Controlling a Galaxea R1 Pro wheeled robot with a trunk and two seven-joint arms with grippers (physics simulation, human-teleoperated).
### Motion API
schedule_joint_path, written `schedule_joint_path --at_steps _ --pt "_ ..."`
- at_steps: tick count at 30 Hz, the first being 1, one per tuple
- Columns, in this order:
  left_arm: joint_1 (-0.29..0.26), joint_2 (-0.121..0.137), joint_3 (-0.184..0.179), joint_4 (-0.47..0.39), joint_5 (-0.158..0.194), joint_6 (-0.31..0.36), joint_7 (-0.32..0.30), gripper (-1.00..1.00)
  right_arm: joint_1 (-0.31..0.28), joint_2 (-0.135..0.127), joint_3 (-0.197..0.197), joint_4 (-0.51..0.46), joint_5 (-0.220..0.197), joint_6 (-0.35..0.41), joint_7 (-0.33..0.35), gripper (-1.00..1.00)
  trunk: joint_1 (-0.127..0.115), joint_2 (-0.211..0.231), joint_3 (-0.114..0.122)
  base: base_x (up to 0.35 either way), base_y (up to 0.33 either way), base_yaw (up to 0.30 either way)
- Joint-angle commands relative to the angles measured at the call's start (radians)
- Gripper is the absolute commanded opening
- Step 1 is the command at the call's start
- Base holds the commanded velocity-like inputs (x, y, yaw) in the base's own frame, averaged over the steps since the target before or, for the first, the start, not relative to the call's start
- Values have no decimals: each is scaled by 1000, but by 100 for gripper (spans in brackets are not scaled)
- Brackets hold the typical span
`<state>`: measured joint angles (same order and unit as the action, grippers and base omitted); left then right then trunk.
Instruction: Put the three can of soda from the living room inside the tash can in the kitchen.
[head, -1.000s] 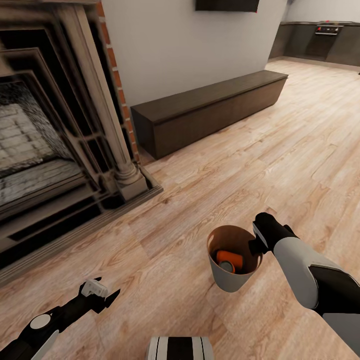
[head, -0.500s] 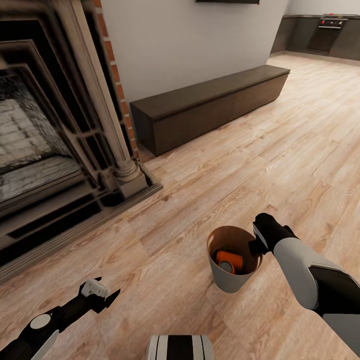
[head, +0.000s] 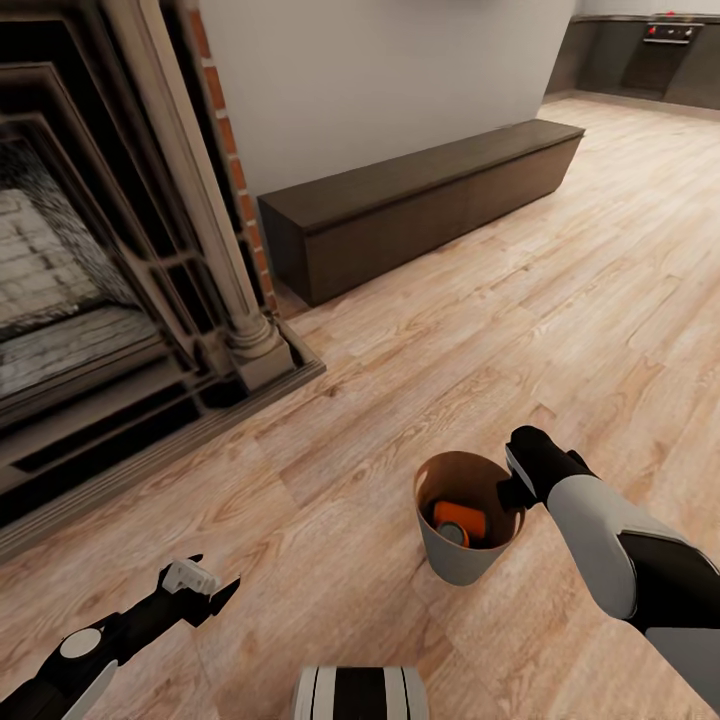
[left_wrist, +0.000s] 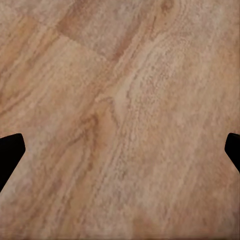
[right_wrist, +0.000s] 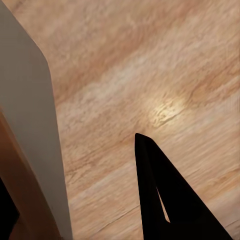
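My left pincer (head: 205, 588) hung spread and empty over the floor (head: 560, 300). My right pincer (head: 512, 492) pinched the bin (head: 462, 562) by its rim, one finger inside, one outside. Two cans (head: 456, 522) lay in it; whether more lay beneath, I couldn't tell. With so thin a hold, the bin could tilt or slip on the way. The kitchen (head: 650, 62) was far beyond the bench (head: 420, 205).

Ahead and to the right of the right claw (head: 512, 487), bare light wood floor (head: 560, 300) runs open. The small grey tapered bin (head: 462, 562) blocks its left side; beyond stand a long dark low bench (head: 420, 215) and the dark carved fireplace surround (head: 150, 230).
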<state>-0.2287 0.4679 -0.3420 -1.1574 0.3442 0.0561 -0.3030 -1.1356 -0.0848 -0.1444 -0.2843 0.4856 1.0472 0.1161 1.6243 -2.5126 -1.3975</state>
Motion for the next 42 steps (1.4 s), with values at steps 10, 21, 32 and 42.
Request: schedule_joint_path --at_steps 10,21,32,42 --pt "0 0 0 1 1 -11 -1 100 0 -1 -3 1 -16 0 2 -100 2 -1 -16 0 0 0" --pt "0 0 0 1 0 -13 -1 100 0 -1 -3 1 -15 0 2 -100 2 -1 -16 0 0 0" --pt "-1 0 0 1 0 -13 -1 100 1 2 -3 1 -16 0 2 100 2 -1 -16 0 0 0" --pt "0 0 1 1 -1 -13 -1 100 5 -1 -4 -1 -16 0 2 100 2 -1 -16 0 0 0"
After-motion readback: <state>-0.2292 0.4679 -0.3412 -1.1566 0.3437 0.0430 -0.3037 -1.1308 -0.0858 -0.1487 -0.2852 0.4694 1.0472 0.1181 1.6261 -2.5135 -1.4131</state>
